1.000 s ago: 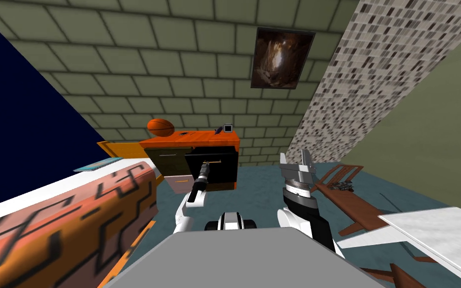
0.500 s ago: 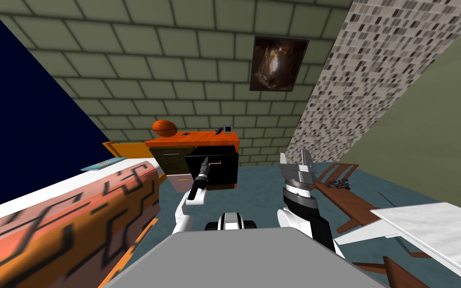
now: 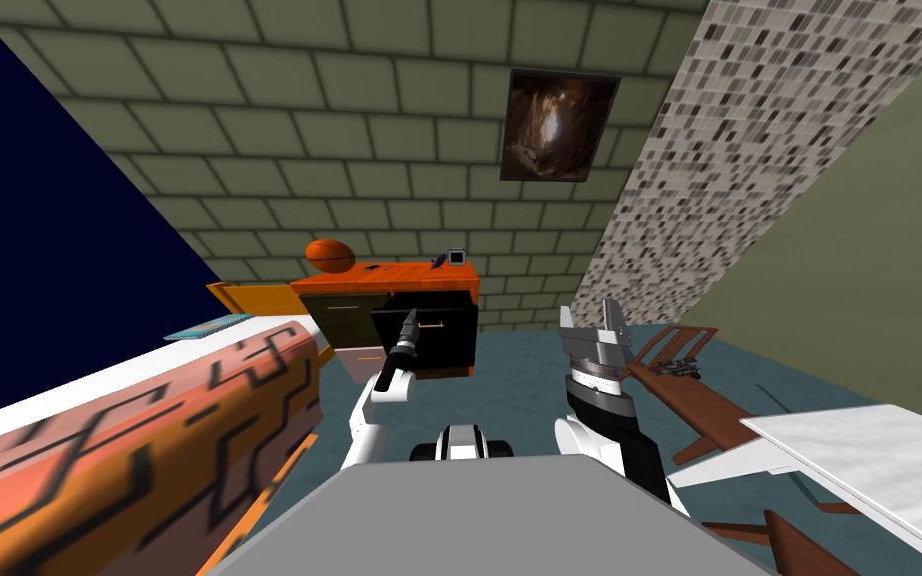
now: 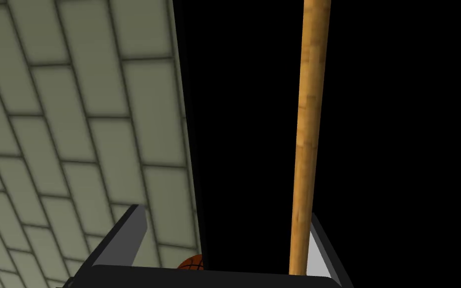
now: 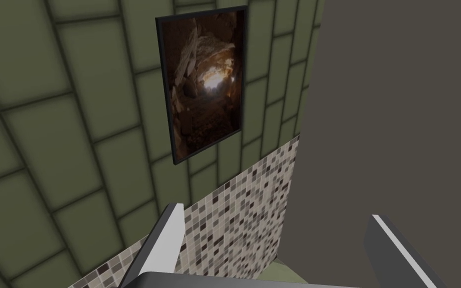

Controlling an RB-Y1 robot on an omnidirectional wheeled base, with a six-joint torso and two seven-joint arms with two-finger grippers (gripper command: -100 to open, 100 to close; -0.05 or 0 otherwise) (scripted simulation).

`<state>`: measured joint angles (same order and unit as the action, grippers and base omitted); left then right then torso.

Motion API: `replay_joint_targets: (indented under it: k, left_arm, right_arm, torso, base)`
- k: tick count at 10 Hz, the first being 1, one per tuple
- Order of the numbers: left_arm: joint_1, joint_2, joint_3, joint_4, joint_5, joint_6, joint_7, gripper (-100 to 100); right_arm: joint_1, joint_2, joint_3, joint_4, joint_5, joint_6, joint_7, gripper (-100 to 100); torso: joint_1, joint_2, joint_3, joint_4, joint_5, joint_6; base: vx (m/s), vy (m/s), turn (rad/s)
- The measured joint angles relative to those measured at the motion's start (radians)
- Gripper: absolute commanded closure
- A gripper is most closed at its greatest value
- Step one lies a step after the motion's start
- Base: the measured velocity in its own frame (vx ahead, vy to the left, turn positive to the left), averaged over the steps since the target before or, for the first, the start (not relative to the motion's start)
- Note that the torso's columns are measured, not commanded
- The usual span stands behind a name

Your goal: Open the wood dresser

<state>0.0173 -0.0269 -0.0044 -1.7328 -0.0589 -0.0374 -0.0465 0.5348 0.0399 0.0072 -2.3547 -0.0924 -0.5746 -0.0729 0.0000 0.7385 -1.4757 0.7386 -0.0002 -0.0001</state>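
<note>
Risk of losing wooden handle (image 4: 308,125) on pull-back: left gripper (image 3: 410,318) spread open around it, bar beside one finger (image 4: 322,250), at dark drawer front (image 3: 444,345) of orange-topped dresser (image 3: 399,275) by brick wall (image 3: 249,150); right gripper (image 3: 589,315) open too.

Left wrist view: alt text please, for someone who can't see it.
A wooden handle bar passes between the open fingers of the left gripper, close beside one of them, against the dresser's black front. Pale green tiled wall beside it; the edge of an orange ball by the gripper body.
</note>
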Motion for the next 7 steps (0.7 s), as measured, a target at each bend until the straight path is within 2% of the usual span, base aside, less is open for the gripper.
replay_joint_targets:
  k: [1,2,7]
  left_arm:
    - [-0.001,-0.002,-0.001,-0.014,-0.001,0.021,-0.001,-100]
    - [-0.001,-0.002,-0.001,-0.015,-0.001,0.026,-0.001,0]
    - [0.001,-0.002,-0.001,-0.013,-0.001,0.027,-0.001,0]
  right_arm:
    - [0.0,0.0,0.0,0.0,0.0,0.0,0.0,0]
    - [0.0,0.0,0.0,0.0,0.0,0.0,0.0,0]
    - [0.0,0.0,0.0,0.0,0.0,0.0,0.0,0]
  torso:
    - [-0.001,0.002,0.001,0.002,-0.001,0.0]
    - [-0.001,0.002,0.001,0.001,-0.001,0.0]
    - [0.0,0.0,0.0,0.0,0.0,0.0]
  base:
    - [0.0,0.0,0.0]
    - [0.0,0.0,0.0]
    - [0.0,0.0,0.0]
